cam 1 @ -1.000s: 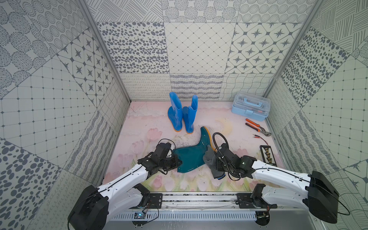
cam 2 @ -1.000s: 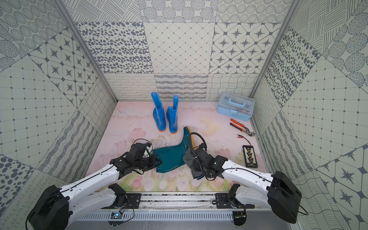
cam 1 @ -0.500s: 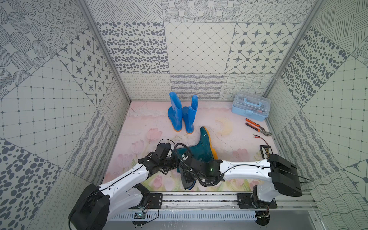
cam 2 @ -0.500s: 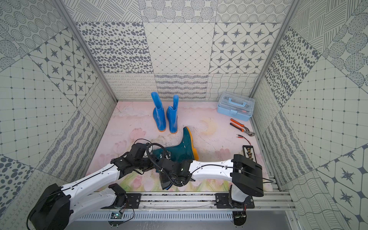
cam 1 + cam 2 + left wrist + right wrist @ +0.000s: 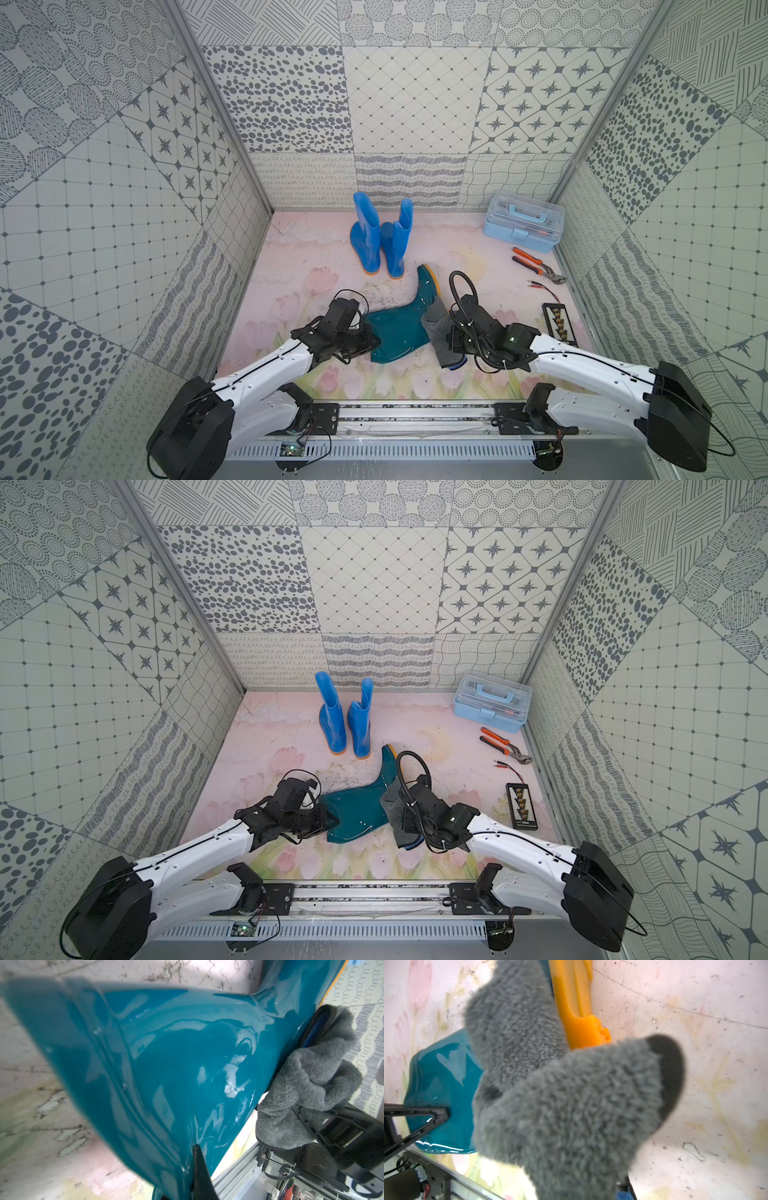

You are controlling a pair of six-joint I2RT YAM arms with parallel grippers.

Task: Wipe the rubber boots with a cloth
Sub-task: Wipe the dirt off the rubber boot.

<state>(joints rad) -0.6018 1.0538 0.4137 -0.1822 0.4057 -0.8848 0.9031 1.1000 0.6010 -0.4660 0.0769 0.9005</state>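
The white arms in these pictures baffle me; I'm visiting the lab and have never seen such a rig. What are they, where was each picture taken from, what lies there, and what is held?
They are two robot arms on a rail, each ending in a two-fingered gripper. Both top views look down from overhead, side by side. The other two pictures come from cameras on the arms' wrists. On the floral table stand two blue rubber boots, with a light blue toolbox, orange-handled pliers and a small black connector board to the right. A teal rubber boot lies on its side in front. The left gripper is shut on the rim of its shaft. The right gripper is shut on a fluffy grey cloth, held against the boot near its heel.
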